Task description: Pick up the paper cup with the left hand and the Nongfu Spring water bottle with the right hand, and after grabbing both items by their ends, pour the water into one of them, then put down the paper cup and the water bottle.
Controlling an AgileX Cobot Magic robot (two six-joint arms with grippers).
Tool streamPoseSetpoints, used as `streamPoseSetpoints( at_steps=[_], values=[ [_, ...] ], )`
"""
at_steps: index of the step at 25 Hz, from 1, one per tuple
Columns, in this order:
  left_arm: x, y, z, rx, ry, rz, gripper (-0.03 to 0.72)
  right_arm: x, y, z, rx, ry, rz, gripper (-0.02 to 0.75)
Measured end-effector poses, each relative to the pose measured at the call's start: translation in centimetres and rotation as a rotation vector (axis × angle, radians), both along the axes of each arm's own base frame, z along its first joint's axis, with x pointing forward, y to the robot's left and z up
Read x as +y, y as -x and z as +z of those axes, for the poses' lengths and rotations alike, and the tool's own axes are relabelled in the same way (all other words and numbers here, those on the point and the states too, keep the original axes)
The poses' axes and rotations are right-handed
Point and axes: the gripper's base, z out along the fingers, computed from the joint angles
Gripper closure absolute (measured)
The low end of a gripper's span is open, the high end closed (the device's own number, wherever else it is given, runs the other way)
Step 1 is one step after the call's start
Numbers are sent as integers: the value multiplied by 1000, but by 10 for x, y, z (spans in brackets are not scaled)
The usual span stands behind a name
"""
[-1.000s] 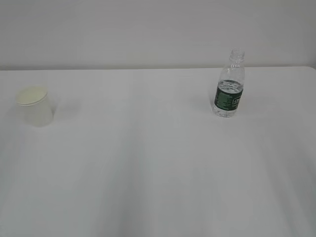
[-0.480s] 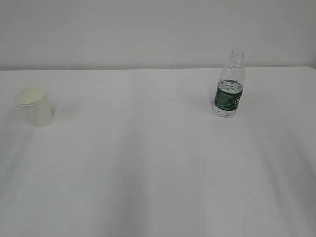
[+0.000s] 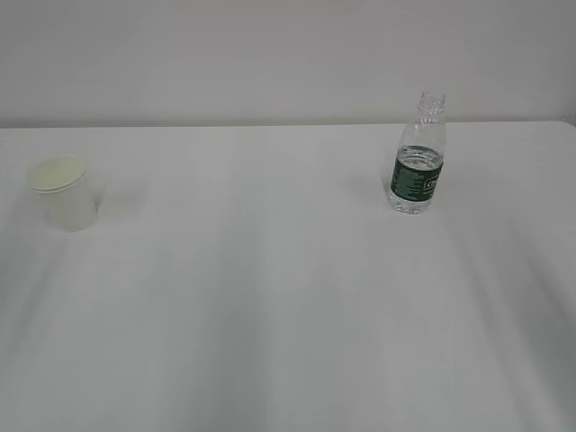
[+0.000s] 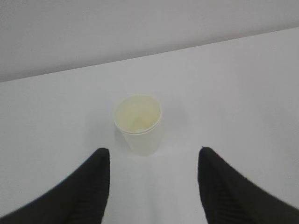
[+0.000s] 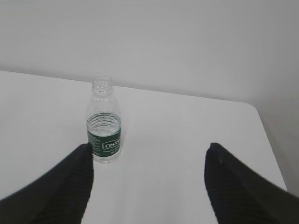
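Note:
A small white paper cup [image 3: 63, 193] stands upright at the table's left side; it has a cream inside. In the left wrist view the cup [image 4: 139, 123] sits a little ahead of my left gripper [image 4: 153, 151], which is open and holds nothing. The C'estbon water bottle [image 3: 418, 157], clear with a dark green label and no cap, stands upright at the right rear, with water [image 3: 419, 160] about halfway up. In the right wrist view the bottle [image 5: 104, 123] is ahead and left of my open, empty right gripper [image 5: 148, 147], near its left fingertip. Neither arm appears in the exterior view.
The white table [image 3: 288, 297] runs back to a pale wall. Its right edge and rounded far corner [image 5: 254, 109] show in the right wrist view, well right of the bottle.

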Motion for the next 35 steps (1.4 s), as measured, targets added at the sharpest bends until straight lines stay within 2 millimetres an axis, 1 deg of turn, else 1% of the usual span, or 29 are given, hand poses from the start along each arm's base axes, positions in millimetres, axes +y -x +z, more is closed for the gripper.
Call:
streamPoseSetpoints(
  at_steps=[4, 7, 10, 13, 18, 24, 30, 32, 35],
  values=[
    [-1, -10, -10, 17, 2, -4, 258, 1, -16, -12, 35, 1, 1, 183],
    [-2, -13, -23, 24, 23, -1, 258, 1, -28, -26, 61, 2, 3, 183],
    [-3, -15, -34, 9, 42, 1, 258, 4, -34, -41, 75, 2, 16, 183],
    [-3, -14, -46, 3, 60, 6, 258, 11, -34, -55, 58, 1, 49, 183],
    [-2, -12, -60, -12, 98, 29, 258, 20, -26, -80, 38, -25, 85, 183],
    [2, -1, -73, -68, 158, 80, 258, 18, -11, -101, 35, -123, 53, 183],
    [4, 6, -81, -66, 183, 111, 258, 17, 6, -121, 56, -186, 32, 183],
    [0, 8, -83, -66, 186, 95, 258, 16, 12, -126, 50, -192, 35, 183],
    [-10, 15, -90, -63, 186, 38, 258, 17, 16, -128, 42, -197, 46, 183]
  ],
)
